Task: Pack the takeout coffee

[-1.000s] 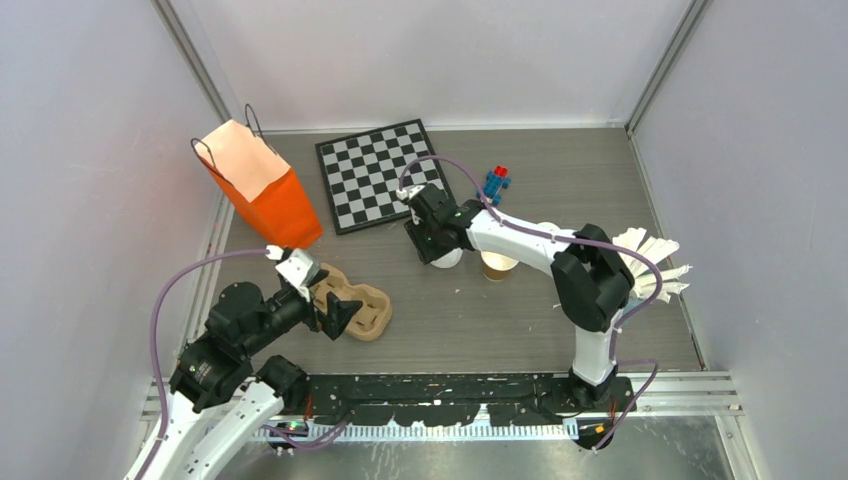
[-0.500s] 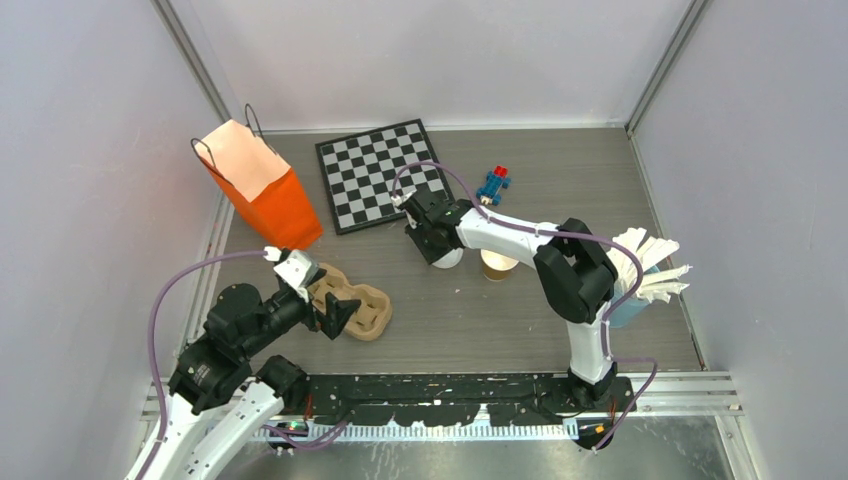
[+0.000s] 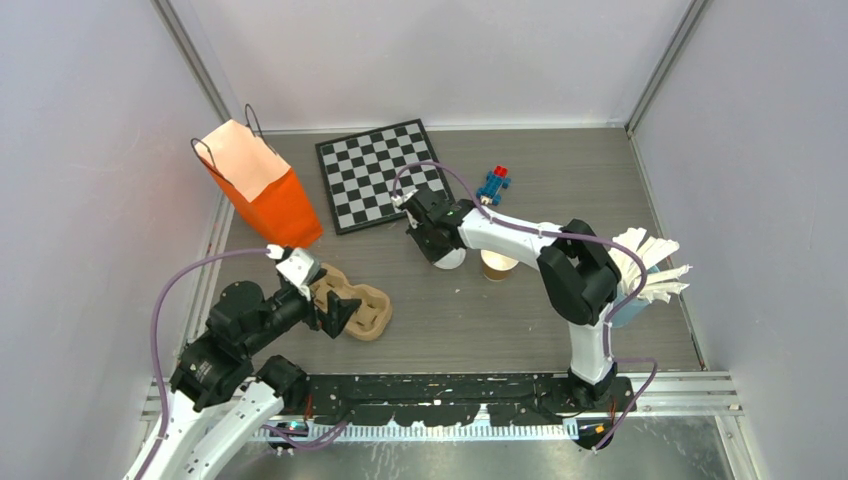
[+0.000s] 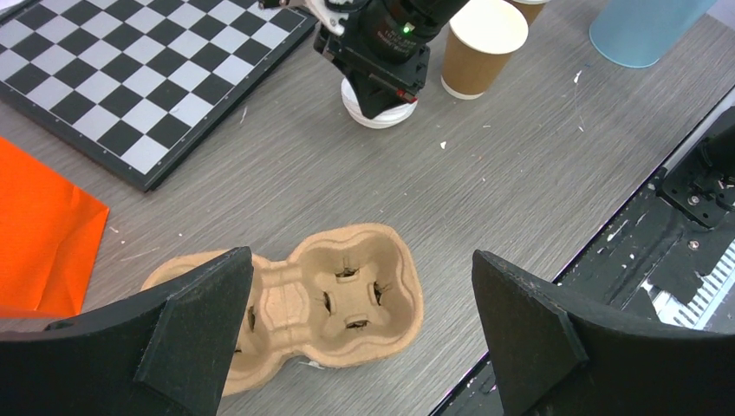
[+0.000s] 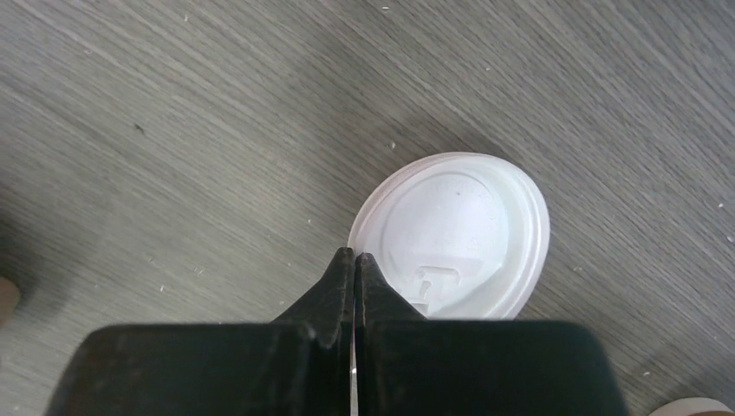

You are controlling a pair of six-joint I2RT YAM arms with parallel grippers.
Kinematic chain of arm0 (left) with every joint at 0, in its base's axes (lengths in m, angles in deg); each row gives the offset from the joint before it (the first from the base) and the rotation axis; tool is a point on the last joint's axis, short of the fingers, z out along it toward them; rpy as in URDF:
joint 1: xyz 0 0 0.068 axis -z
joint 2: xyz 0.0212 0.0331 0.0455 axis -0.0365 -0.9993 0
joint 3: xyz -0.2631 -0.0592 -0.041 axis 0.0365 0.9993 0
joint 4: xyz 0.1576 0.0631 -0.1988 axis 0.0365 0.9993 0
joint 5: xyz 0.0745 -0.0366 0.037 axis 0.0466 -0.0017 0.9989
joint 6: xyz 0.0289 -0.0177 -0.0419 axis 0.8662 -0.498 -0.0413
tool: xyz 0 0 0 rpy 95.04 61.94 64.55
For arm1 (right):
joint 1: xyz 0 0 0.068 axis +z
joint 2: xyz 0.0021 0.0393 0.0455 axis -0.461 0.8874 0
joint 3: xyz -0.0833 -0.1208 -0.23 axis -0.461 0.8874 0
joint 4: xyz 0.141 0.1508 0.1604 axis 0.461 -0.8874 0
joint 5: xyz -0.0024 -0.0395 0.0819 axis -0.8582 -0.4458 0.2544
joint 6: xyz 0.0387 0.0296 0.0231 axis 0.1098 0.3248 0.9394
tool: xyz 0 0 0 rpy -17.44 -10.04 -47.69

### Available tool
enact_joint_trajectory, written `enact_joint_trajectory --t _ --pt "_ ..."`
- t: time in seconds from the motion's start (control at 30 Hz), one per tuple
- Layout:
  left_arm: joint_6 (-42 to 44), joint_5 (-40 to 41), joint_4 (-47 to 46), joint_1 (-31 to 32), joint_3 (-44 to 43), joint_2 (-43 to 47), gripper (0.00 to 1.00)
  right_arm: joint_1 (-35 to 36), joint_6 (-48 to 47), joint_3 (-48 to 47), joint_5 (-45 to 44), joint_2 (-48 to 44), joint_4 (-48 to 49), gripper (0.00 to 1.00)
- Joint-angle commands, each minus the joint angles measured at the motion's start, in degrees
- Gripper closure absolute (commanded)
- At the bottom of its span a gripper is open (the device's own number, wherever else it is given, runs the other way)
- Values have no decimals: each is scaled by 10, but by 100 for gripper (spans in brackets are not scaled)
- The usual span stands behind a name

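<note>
A white plastic lid [image 5: 459,230] lies flat on the table just right of the chessboard, also visible from above [image 3: 449,259]. My right gripper [image 5: 355,254] is shut with its tips pinched together on the lid's left rim. A brown paper takeout coffee cup [image 3: 498,264] stands open and lidless beside it, and the left wrist view shows the same cup [image 4: 482,43]. The tan pulp cup tray [image 4: 347,286] lies empty below my left gripper [image 4: 360,254]. That gripper hangs wide open over the tray with nothing in it.
An orange paper bag [image 3: 270,195] stands open at the back left. The chessboard [image 3: 380,175] lies behind the lid, with a small blue and red toy [image 3: 493,184] to its right. A pale blue tumbler [image 4: 646,30] with white sticks stands at the right.
The right gripper's fingers have closed together at the lid's rim, and the arm has shifted slightly left. The left arm has not moved.
</note>
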Motion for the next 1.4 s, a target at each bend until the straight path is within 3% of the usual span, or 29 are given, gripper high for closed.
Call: enact_joint_trajectory --t 0.0,0.33,0.57,0.8,0.9,1.0,1.13,1.37 --pt "6 4 -15 2 -9 -20 0 2 3 8 9 -72 1 100" --pt "9 -22 -22 2 -2 -12 0 1 20 29 32 -128 -19 100" --pt "26 -42 -47 1 13 -6 3 2 45 66 199 -231 -22 100" --pt "131 -225 -85 2 40 5 3 3 66 166 399 -348 26 100" --pt "143 -261 -108 1 40 -17 0 7 84 207 464 -389 64 100" --pt "130 -269 -160 2 43 -43 0 20 95 230 496 -419 88 100" --pt "136 -357 -223 2 45 -94 0 35 112 246 522 -441 112 100" --pt "235 -506 -188 2 5 -197 5 52 114 259 552 -462 123 100"
